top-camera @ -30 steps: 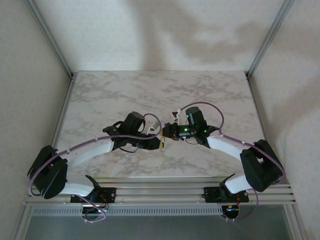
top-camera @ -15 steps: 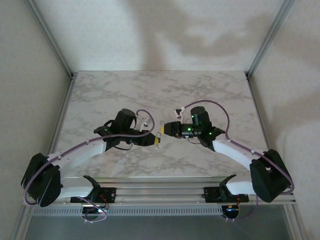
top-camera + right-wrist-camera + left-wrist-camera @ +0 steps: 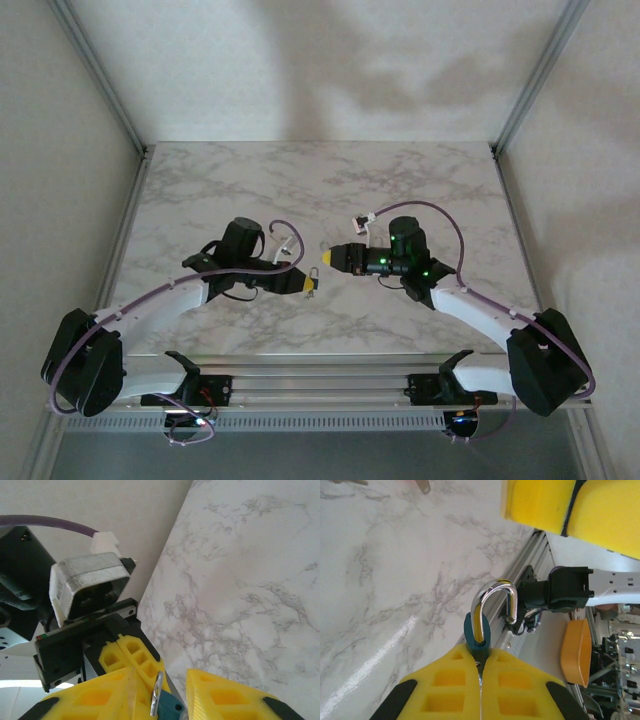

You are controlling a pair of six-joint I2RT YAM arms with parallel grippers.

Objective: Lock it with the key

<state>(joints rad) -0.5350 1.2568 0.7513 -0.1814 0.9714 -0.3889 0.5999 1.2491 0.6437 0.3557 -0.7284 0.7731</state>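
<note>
Slippage risk: teal chrome-shackled padlock (image 3: 476,632) is clenched at its base by left tool (image 3: 480,656), easily twisted loose; right tool (image 3: 160,677) is empty, partly open.

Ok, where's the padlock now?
The padlock is pinched in the left claw, shackle out; from above, over the middle of the table, left of the right claw.

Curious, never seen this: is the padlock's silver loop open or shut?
Open: one end of the loop enters the teal padlock, the other hangs free.
</note>
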